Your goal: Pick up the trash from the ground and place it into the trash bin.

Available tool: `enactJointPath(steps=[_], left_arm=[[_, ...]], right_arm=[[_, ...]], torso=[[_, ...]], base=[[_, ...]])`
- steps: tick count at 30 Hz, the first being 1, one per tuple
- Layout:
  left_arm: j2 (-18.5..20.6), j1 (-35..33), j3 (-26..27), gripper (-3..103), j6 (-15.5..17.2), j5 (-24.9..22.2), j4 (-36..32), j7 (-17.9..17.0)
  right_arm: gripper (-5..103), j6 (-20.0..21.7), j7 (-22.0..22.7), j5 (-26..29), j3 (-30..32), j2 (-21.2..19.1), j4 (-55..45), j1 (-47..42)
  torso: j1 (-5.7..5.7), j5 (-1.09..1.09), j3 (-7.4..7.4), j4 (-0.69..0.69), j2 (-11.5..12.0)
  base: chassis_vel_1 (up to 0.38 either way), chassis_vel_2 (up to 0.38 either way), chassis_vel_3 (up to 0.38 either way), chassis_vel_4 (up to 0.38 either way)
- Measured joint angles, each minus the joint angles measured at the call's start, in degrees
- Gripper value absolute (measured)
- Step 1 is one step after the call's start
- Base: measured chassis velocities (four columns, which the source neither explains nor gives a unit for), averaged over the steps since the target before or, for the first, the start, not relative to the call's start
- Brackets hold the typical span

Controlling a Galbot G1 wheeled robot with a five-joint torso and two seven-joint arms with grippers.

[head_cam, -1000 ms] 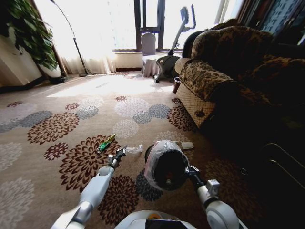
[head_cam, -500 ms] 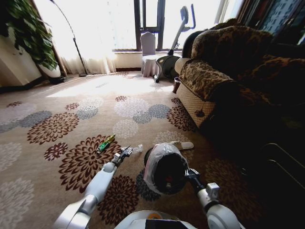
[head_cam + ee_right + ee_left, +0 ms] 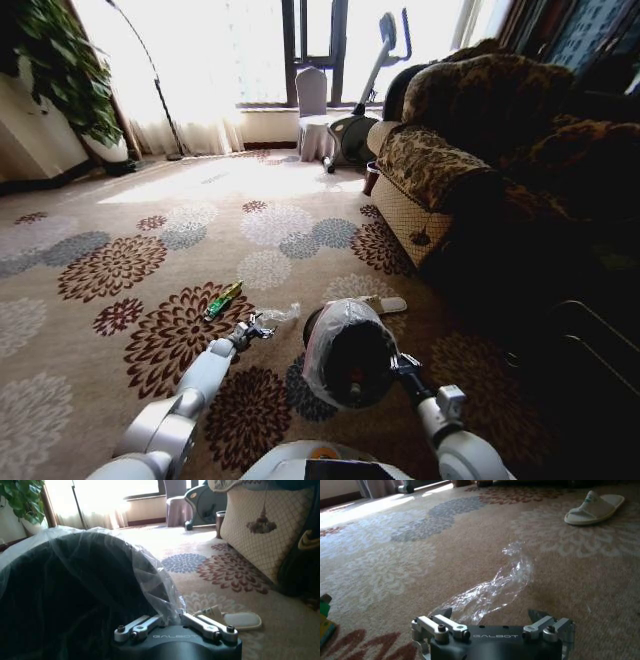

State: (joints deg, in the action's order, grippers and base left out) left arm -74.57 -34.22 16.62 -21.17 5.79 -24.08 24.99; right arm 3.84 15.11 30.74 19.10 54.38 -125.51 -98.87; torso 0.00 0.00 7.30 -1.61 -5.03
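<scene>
Now: Left Tool Over the Film, Right Tool on the Bin

Two pieces of trash lie on the flowered carpet (image 3: pixel 120 250): one crumpled strip of clear film (image 3: pixel 492 588) and one small green bottle (image 3: pixel 222 299). The film lies just in front of the left tool (image 3: pixel 490 613), whose two fingers stand wide apart with nothing between them; in the left wrist view the near end of the film reaches in between the fingertips, though whether they touch it cannot be told. In the head view the left tool (image 3: pixel 258 328) sits low over the carpet at the film's (image 3: pixel 281 314) end, close beside the bin. The bottle lies on a dark red flower, a little farther out to the robot's left of the film and apart from it.

One bin (image 3: pixel 350 355) is in play, black, with a pale plastic liner (image 3: pixel 150 575) draped over its rim. It is tipped with its mouth toward the head camera. The right tool (image 3: pixel 172 620) is closed on the bin's rim, its fingers pinching rim and liner together; in the head view the right tool (image 3: pixel 405 368) meets the bin at its right side.

One white slipper (image 3: pixel 385 304) lies on the carpet just beyond the bin, and one patterned sofa (image 3: pixel 440 170) stands to the right.
</scene>
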Motion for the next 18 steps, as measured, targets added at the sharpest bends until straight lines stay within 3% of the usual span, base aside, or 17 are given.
enactJointPath(steps=[3,18], left_arm=[[-1.2,0.71,0.42,102,1.96,1.72,0.64,-1.9],[-2.27,-0.09,0.05,62,2.68,1.86,-0.8,-4.15]], right_arm=[[0,-0.22,0.07,0.06,0.91,-0.24,-0.55,-0.49],[0,-1.13,-0.28,-0.58,0.63,1.08,-0.28,-1.33]], torso=[[0.0,0.0,0.0,0.0,0.0],[0.0,0.01,0.0,-0.01,0.0]], base=[[0.0,0.0,0.0,0.0],[0.0,0.0,0.0,0.0]])
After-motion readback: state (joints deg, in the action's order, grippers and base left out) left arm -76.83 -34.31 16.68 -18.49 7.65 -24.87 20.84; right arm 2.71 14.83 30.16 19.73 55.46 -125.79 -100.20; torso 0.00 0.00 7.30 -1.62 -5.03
